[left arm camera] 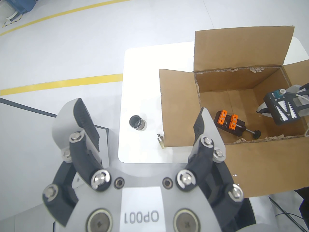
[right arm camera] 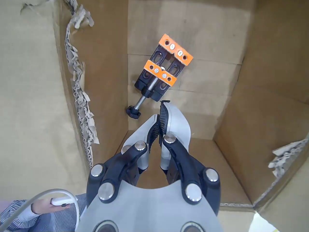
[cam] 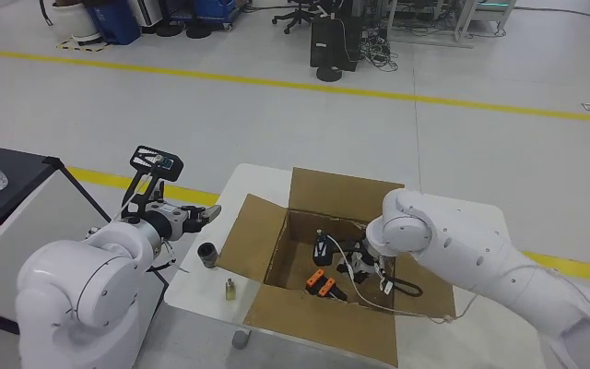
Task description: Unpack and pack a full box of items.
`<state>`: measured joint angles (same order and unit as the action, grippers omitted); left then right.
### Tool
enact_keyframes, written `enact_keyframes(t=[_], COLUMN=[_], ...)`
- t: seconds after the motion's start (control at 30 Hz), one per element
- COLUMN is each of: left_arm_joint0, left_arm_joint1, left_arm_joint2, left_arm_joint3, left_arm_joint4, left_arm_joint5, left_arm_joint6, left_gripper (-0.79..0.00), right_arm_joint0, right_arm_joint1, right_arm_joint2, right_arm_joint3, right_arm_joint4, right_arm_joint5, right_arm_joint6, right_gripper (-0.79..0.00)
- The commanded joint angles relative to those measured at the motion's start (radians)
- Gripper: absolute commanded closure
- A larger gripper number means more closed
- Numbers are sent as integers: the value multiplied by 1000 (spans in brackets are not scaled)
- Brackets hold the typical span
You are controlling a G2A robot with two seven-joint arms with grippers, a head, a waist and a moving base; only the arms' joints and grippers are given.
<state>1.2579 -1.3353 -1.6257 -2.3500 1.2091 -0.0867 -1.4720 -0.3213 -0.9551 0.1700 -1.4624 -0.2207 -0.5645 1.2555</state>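
Note:
An open cardboard box [cam: 277, 231] stands on the white table [cam: 253, 180]. On its floor lies a black vise with orange jaws [right arm camera: 164, 69], which I also pick out as the vise [cam: 320, 282] from above and the vise [left arm camera: 230, 123] in the left wrist view. My right gripper [right arm camera: 160, 115] is down inside the box, shut with nothing between its fingers, its tips just short of the vise's screw handle [right arm camera: 132, 112]. My left gripper [left arm camera: 142, 124] hangs open and empty above the table's left edge, outside the box; from above the left gripper [cam: 205, 216] is well clear of the box.
A short black cylinder [left arm camera: 137, 122] stands on the table left of the box, and a small bottle [left arm camera: 160, 142] stands by the box's near left corner. The box flaps [left arm camera: 177, 107] are folded outward. A small grey thing [cam: 241, 339] lies below the table's front edge.

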Motion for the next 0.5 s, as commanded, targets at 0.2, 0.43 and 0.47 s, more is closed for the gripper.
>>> enact_keyframes(t=[0.2, 0.43, 0.47], left_arm_joint0=[0, 0, 0], left_arm_joint1=[0, 0, 0], left_arm_joint2=[0, 0, 0], left_arm_joint3=[0, 0, 0], left_arm_joint4=[0, 0, 0], left_arm_joint5=[0, 0, 0], left_arm_joint6=[0, 0, 0], left_gripper=[-785, -785, -785], right_arm_joint0=[-27, -40, -39], right_arm_joint1=[-32, -97, -106], right_arm_joint2=[0, 0, 0], right_arm_joint3=[58, 136, 146], right_arm_joint4=[37, -3, -7], right_arm_joint5=[39, 91, 96], right_arm_joint6=[38, 16, 13], right_gripper=[-302, -650, -736])
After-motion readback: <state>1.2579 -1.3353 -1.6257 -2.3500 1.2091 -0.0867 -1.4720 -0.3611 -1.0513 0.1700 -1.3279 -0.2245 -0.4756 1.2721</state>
